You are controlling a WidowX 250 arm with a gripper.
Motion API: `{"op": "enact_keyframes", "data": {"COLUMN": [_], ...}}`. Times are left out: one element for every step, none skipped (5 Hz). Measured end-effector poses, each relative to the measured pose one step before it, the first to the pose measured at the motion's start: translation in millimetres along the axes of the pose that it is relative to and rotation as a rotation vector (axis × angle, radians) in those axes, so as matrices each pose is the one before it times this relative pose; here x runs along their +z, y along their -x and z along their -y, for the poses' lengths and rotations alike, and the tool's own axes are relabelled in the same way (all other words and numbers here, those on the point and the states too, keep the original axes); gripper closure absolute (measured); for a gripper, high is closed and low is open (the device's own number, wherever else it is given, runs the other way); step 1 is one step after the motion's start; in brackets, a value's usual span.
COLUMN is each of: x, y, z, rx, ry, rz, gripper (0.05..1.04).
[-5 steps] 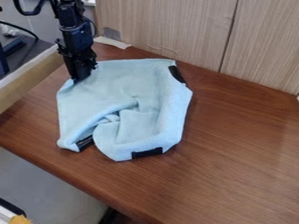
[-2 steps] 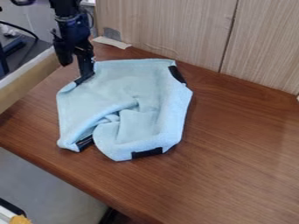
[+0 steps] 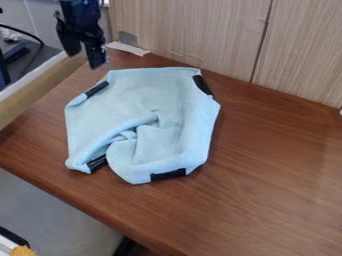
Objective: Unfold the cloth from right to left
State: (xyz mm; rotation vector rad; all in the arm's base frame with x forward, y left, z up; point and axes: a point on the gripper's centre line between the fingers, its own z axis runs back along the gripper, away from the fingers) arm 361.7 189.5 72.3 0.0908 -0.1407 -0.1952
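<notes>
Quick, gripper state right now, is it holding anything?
Gripper: open, fingers apart, holding nothing, off the upper-left edge of the light blue cloth.

The top edge cuts off the arm (image 3: pixel 81 7) above the hand (image 3: pixel 85 60), whose dark joints run together too much to tell apart, and the wall panels (image 3: pixel 194 30); the table (image 3: pixel 267 200) runs out at the right and bottom. Folds in the cloth (image 3: pixel 137 87) hide part of its own surface and the wood underneath. A yellow-orange thing (image 3: pixel 23 251), cut by the bottom edge at lower left, is too small to make out
</notes>
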Motion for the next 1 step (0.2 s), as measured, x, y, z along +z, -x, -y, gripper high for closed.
{"op": "enact_keyframes", "data": {"x": [-0.05], "y": [-1.27], "z": [2.73], "rx": [-0.0030], "ry": [0.0038], "rz": [0.0011], "gripper": [0.083]}}
